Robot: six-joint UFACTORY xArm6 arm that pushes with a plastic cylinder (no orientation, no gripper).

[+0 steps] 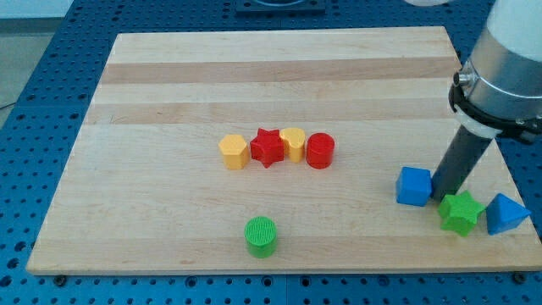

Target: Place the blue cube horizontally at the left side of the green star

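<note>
The blue cube [414, 186] sits on the wooden board [254, 76] at the view's lower right. The green star [461, 213] lies just right of it and slightly lower. My tip [442, 198] stands between them, touching or almost touching the cube's right side and the star's upper left. The dark rod rises from there up to the arm at the view's upper right.
A blue triangular block [506, 213] lies right of the green star near the board's right edge. A row of a yellow hexagon [233, 152], a red star [268, 148], a yellow heart [293, 142] and a red cylinder [320, 151] sits mid-board. A green cylinder [261, 236] is near the bottom edge.
</note>
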